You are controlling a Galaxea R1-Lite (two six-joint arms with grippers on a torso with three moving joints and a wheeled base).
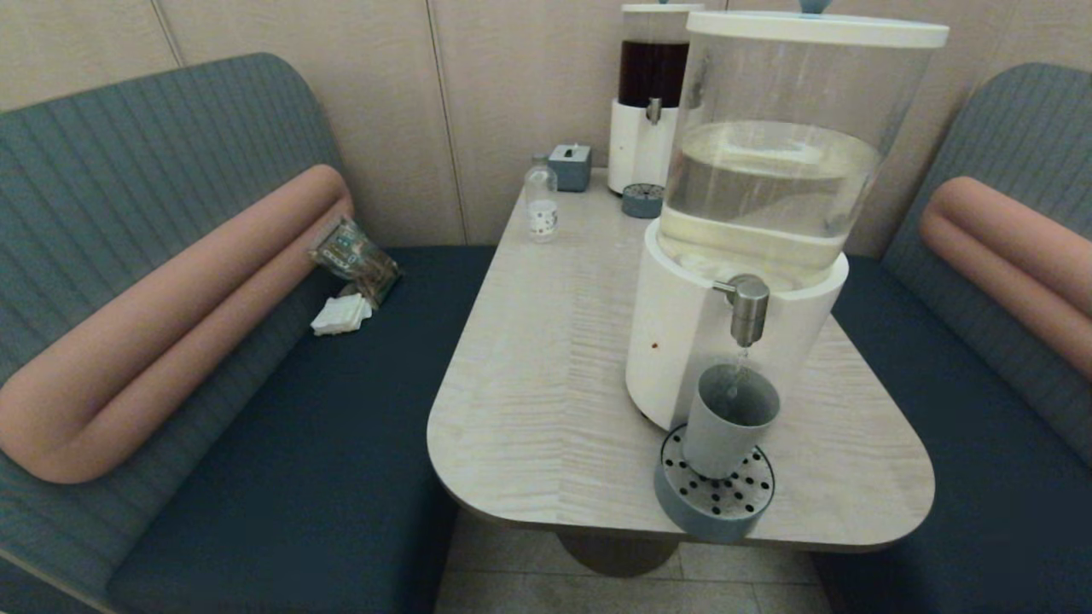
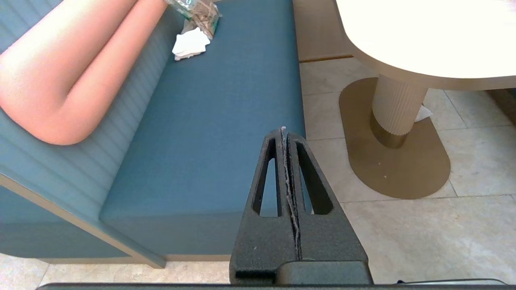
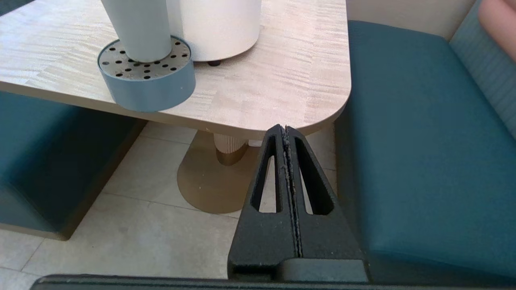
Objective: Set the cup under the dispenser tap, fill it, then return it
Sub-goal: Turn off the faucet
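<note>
The grey-blue cup (image 1: 728,419) stands upright on the round perforated drip tray (image 1: 715,501), directly under the brushed-steel dispenser tap (image 1: 748,309). A thin stream of clear liquid falls from the tap into it. In the right wrist view the cup (image 3: 137,28) and drip tray (image 3: 147,80) sit near the table's front edge. My right gripper (image 3: 285,128) hangs shut and empty below that edge, apart from the cup. Off to the left, over the floor by the bench, my left gripper (image 2: 284,130) is shut and empty. Neither arm shows in the head view.
The large clear-tank dispenser (image 1: 751,222) fills the table's right side. Behind it stand a smaller dark-liquid dispenser (image 1: 650,102), a small clear bottle (image 1: 541,199) and a grey box (image 1: 570,165). Blue benches (image 1: 281,443) flank the table (image 1: 546,358); a packet and napkins (image 1: 350,290) lie on the left one.
</note>
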